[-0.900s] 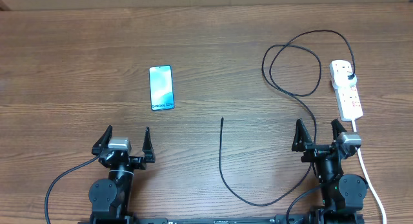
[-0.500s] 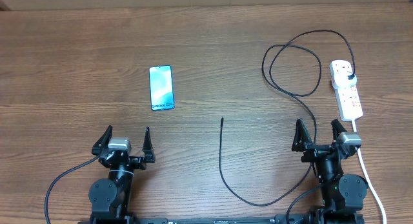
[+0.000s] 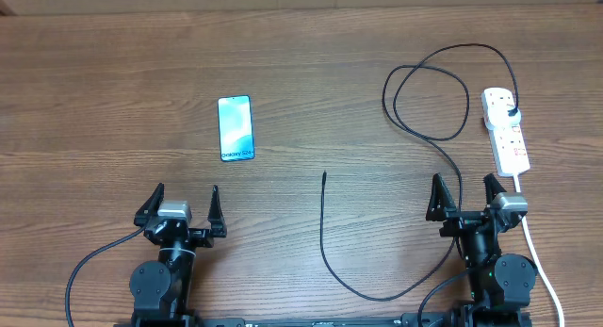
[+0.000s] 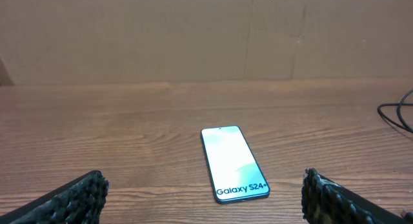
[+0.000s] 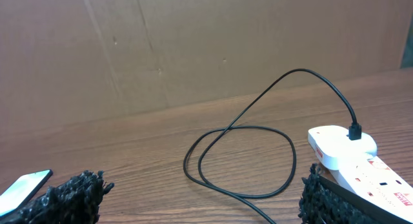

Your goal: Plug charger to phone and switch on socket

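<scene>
Overhead, the phone (image 3: 236,128) lies face up on the table (image 3: 94,82), well apart from the charger (image 3: 323,223), whose plug sits in the socket (image 3: 506,131). Left wrist: the left gripper (image 3: 187,189) is spread wide, empty, facing the phone. Right wrist: the right gripper (image 3: 463,179) likewise, near the socket; nothing has moved.

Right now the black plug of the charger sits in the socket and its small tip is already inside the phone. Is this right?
Not quite. The small tip of the charger is not in the phone; it lies free on the table, apart from the phone, as the overhead view shows. The black plug does sit in the socket.
</scene>
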